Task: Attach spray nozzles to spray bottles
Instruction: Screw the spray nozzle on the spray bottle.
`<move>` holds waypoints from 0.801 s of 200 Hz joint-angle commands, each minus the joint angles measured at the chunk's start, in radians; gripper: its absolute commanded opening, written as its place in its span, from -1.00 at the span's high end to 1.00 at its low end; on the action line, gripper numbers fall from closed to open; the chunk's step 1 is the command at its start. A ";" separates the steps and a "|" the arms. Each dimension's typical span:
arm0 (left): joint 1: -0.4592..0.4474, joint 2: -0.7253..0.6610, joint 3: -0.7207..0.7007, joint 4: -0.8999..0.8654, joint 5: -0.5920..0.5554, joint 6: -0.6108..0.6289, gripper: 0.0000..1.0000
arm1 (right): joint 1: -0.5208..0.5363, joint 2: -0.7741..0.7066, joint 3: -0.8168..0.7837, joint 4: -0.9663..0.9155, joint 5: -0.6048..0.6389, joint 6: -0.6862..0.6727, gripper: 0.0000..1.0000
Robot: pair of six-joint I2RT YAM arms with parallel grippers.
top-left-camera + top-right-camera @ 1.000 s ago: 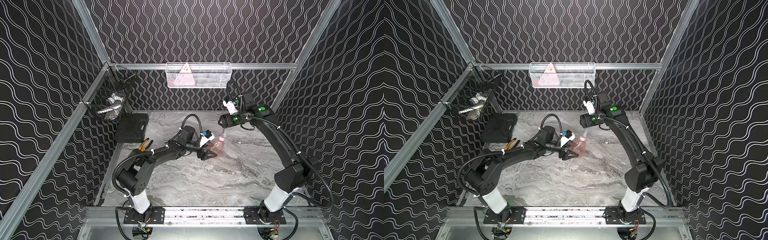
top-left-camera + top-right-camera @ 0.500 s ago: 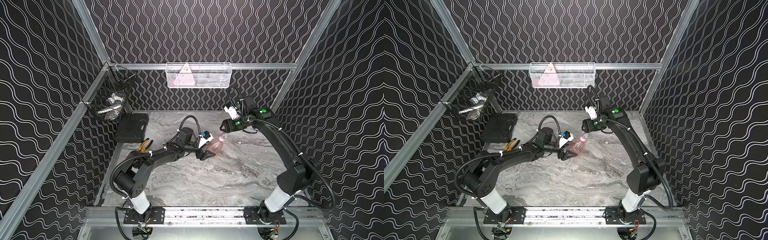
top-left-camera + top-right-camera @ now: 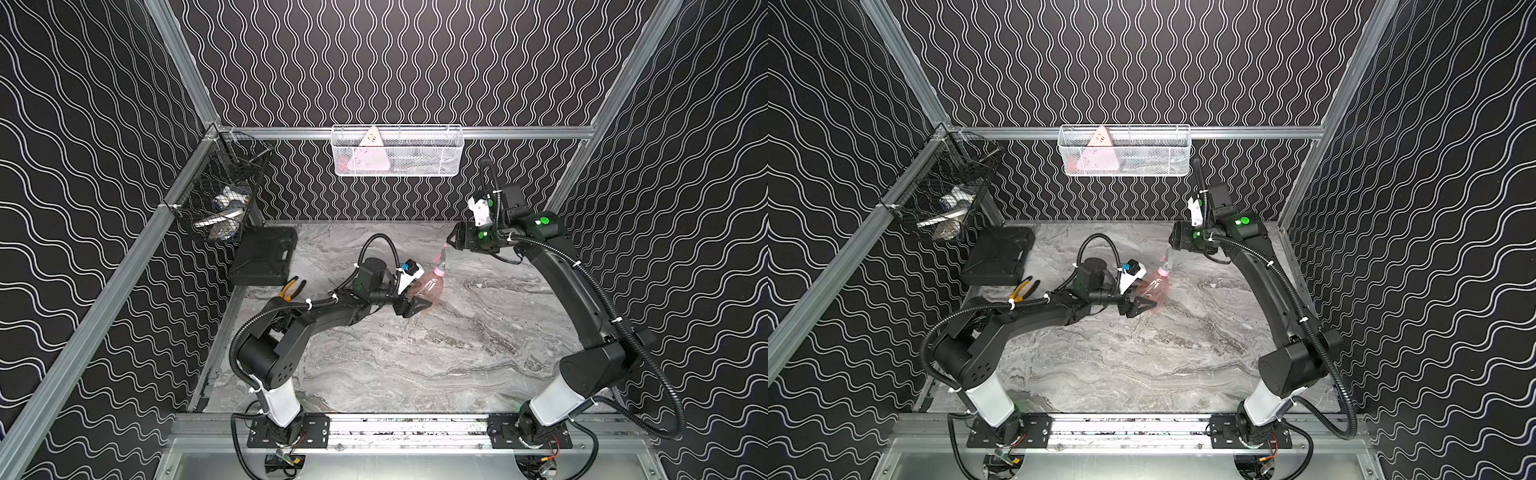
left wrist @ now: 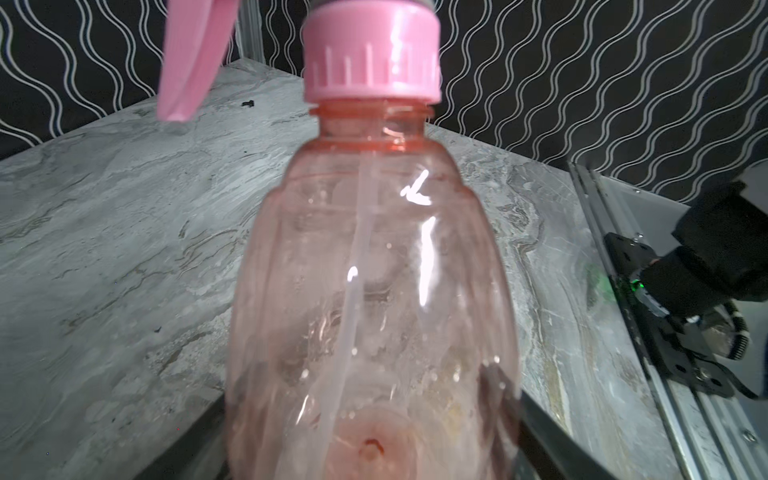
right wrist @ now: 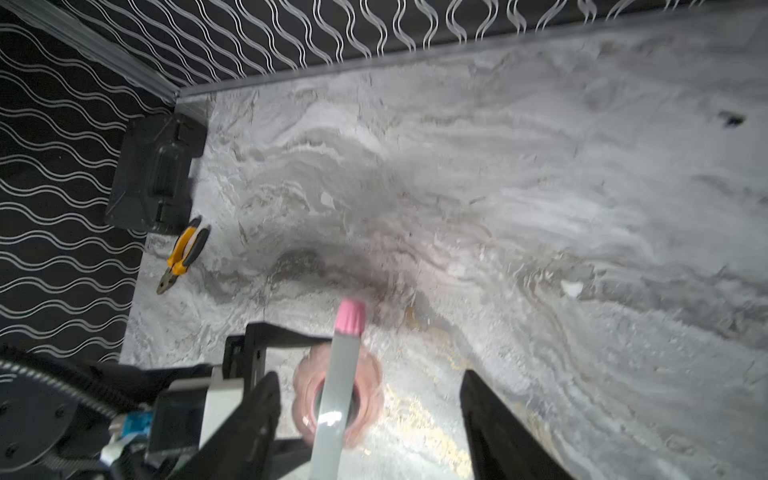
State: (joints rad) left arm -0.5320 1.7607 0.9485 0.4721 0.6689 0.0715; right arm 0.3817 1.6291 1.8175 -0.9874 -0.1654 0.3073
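The left end effector is clamped on the base of the pink spray bottle, which is neck up at mid-worktop. The trigger nozzle sits on its neck, collar low over the threads. The right end effector hangs over the nozzle head, jaws apart on either side and gripping nothing. It should likely bite squarely and turn about the neck's axis — a skewed grip risks cross-threading.

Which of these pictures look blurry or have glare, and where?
Left wrist view: the bottle fills the frame, soft-edged, with white glare streaks on its side. Right wrist view: the table looks smeared, and the nozzle carries one bright glint. Both top views: sharp and evenly lit, with no strong glare.
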 commanded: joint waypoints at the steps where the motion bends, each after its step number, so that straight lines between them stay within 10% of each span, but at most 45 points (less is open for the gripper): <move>1: -0.018 0.013 0.008 0.075 -0.073 -0.039 0.67 | 0.052 -0.059 -0.084 -0.013 -0.024 0.025 -0.13; 160: -0.029 -0.023 -0.021 0.126 -0.091 -0.067 0.71 | 0.146 0.093 -0.050 0.018 0.112 0.058 0.08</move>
State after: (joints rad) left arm -0.5613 1.7515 0.9287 0.5503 0.5655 -0.0006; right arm 0.5278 1.7149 1.7542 -0.9920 -0.0738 0.3550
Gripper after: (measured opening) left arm 0.777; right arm 0.469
